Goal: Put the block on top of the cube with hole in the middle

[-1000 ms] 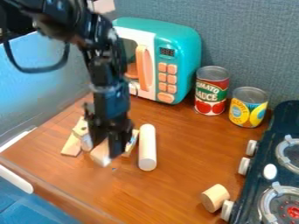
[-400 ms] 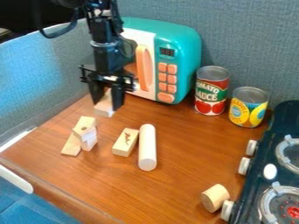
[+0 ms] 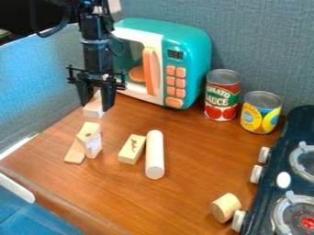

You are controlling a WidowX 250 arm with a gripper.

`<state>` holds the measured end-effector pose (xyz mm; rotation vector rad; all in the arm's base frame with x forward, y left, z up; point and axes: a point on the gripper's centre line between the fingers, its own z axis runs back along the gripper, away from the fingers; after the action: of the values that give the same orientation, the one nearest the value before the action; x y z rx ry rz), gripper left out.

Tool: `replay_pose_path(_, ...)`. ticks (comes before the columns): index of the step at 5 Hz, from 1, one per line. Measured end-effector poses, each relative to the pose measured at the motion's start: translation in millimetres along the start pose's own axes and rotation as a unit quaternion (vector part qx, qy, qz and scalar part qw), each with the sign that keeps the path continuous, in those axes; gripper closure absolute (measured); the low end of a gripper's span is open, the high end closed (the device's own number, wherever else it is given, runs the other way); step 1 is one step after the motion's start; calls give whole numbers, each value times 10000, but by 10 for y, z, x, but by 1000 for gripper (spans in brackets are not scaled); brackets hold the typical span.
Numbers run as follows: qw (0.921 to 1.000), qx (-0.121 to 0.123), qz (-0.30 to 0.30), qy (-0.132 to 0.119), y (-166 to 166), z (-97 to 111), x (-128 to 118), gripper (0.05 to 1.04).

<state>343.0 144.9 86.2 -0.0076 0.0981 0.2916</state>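
My gripper [image 3: 94, 106] hangs at the upper left, in front of the toy microwave's left side, shut on a pale wooden block [image 3: 94, 109]. The block is held above the table, up and slightly right of the cube with a hole [image 3: 88, 132]. That cube sits tilted in the small pile at the left, on or against a whitish block [image 3: 94, 148] and a flat wooden piece [image 3: 75, 153]. The held block and the cube are apart.
A wooden block with a dark mark [image 3: 131, 149] lies beside a long cylinder [image 3: 154, 154]. A short cylinder [image 3: 226, 207] is near the stove [image 3: 293, 183]. Behind stand the teal microwave [image 3: 184, 64], a red can [image 3: 222, 95] and a yellow can [image 3: 260, 112].
The gripper rose with its block from low over the pile toward the back, then shifted left. The marked block and the cube with the hole came into clear view.
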Motion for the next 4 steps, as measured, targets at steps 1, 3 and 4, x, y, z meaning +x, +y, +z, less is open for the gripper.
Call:
replay_pose_path(1,9998,-33,-114,174,-19,-74,-71,544)
replay_pose_path(3,9997,3,-208,162,-6,-90,-114,544)
replay_pose_path(4,9995,63,-188,238,9,-140,-115,544)
